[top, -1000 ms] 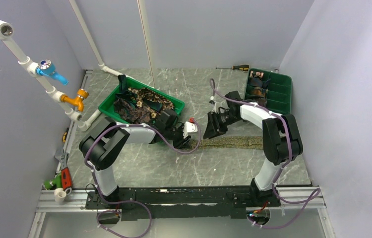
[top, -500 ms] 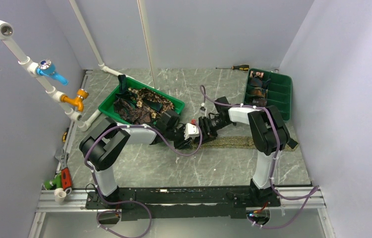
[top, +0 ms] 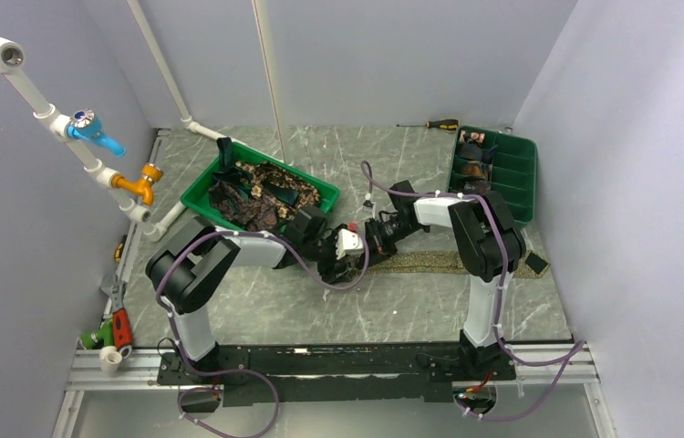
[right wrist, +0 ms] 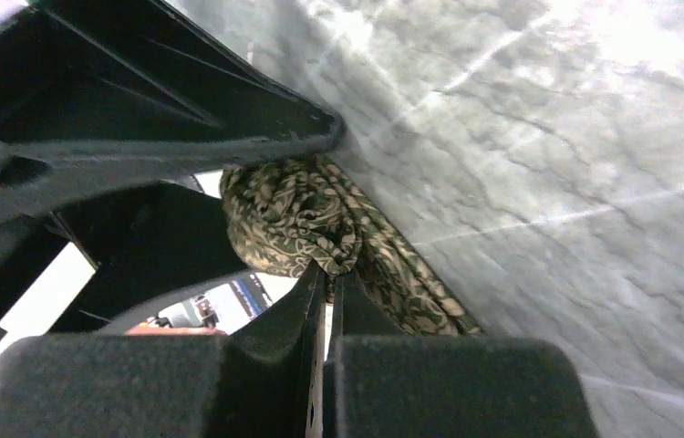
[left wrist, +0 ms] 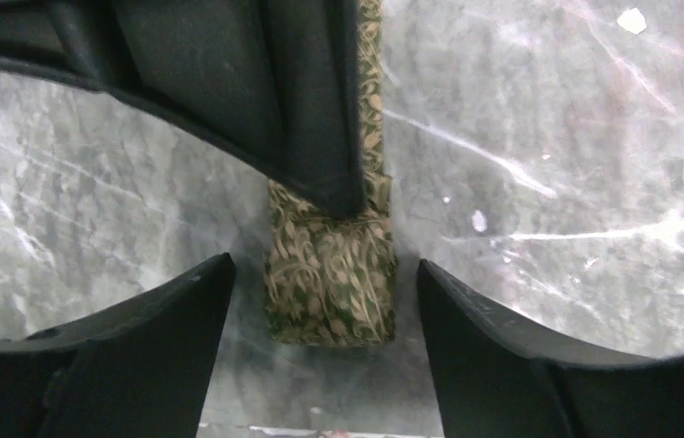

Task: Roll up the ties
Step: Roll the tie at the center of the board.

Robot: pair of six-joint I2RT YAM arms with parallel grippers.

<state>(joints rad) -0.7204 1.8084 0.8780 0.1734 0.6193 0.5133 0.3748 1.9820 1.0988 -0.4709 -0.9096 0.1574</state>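
Observation:
An olive-tan patterned tie (top: 448, 263) lies as a long strip on the table, running right from the two grippers. Its near end is folded into a small wad (right wrist: 288, 212). My right gripper (right wrist: 327, 269) is shut on a fold of that wad; in the top view it (top: 377, 239) sits right against the left gripper. My left gripper (left wrist: 323, 274) is open, its jaws either side of the tie's folded end (left wrist: 331, 297) without touching it. A black finger of the right gripper (left wrist: 306, 109) presses on the strip just beyond. More ties (top: 256, 196) lie piled in the left green tray.
The left green tray (top: 194, 187) stands behind the left arm. A compartmented green tray (top: 512, 178) with a few coiled ties (top: 472, 169) stands at the back right. A screwdriver (top: 431, 124) lies at the back. Pipes and valves (top: 92, 132) run along the left wall.
My right gripper has moved left along the tie until it meets the left gripper, bunching the tie's end. The left gripper has barely moved.

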